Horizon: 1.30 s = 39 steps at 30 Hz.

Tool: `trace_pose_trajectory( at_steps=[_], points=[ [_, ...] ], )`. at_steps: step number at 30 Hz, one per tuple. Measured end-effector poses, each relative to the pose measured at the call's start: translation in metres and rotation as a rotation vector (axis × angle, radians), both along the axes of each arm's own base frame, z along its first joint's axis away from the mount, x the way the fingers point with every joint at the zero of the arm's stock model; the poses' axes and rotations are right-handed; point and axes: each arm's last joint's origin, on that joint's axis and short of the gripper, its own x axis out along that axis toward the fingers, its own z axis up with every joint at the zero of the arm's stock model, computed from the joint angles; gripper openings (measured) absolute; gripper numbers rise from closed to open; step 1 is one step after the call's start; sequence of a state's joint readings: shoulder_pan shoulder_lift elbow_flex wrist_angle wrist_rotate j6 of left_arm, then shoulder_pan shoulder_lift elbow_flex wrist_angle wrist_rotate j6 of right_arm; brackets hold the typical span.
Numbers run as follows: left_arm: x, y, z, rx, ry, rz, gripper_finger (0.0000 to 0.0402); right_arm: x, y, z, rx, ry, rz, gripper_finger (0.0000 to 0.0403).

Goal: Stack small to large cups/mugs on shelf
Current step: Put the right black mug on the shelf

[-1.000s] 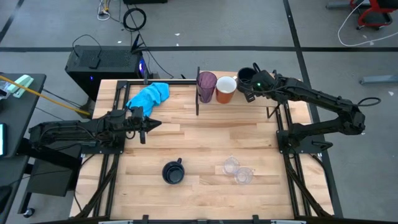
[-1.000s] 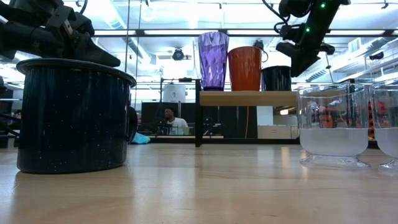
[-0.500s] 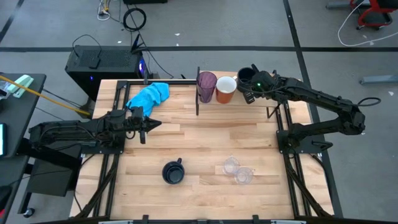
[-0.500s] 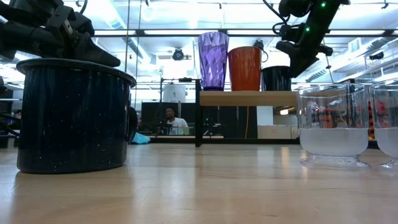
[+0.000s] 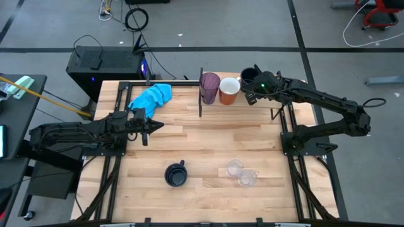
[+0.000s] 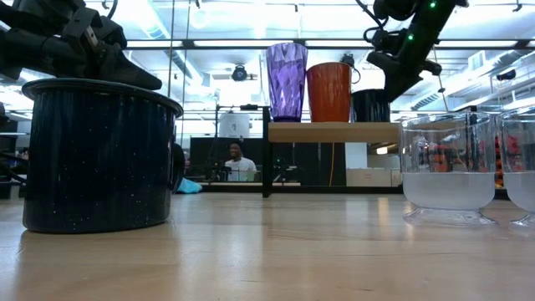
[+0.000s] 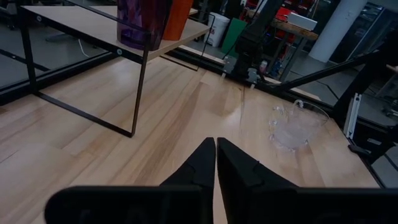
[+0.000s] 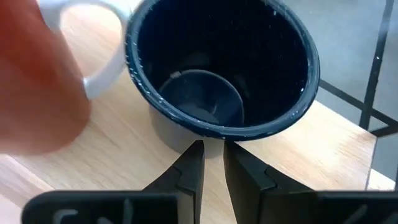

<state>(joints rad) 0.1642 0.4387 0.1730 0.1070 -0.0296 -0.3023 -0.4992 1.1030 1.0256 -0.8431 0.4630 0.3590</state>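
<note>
On the shelf [image 6: 333, 131] we already have three vessels in a row: the purple tumbler [image 5: 209, 87], the orange mug [image 5: 229, 90] touching it, and a navy mug [image 8: 221, 65] just beside the orange one. Our right gripper [image 8: 211, 162] sits at that navy mug's rim, its fingers close together with the near wall seemingly between them, so we judge it grasping the mug, though contact is hard to confirm. If we pull away before releasing, the mug could tip off the shelf or knock the orange mug into the tumbler. Well away from the shelf, on the tabletop, the second navy mug [image 5: 176, 174] and two clear cups [image 5: 240, 173] wait; our left gripper [image 7: 215, 163] hovers clenched and empty.
</note>
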Motion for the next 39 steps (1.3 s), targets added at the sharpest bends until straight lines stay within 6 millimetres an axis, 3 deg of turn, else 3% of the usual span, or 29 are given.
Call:
trace_pose_trajectory(
  at_steps=[15, 22, 27, 39],
  points=[
    [0.0, 0.0, 0.0, 0.0, 0.0, 0.0, 0.0021, 0.004, 0.0, 0.001, 0.03, -0.04, 0.058, 0.0068],
    [0.0, 0.0, 0.0, 0.0, 0.003, -0.001, 0.002, -0.011, 0.01, 0.0, 0.113, 0.019, 0.083, 0.0068],
    [0.0, 0.0, 0.003, 0.038, -0.024, -0.005, 0.0013, -0.011, 0.01, -0.002, 0.122, 0.039, 0.091, 0.0068],
    [0.001, 0.0, 0.012, 0.046, -0.12, -0.003, 0.0027, 0.0, 0.013, -0.037, 0.059, 0.057, 0.137, 0.0068]
  ],
)
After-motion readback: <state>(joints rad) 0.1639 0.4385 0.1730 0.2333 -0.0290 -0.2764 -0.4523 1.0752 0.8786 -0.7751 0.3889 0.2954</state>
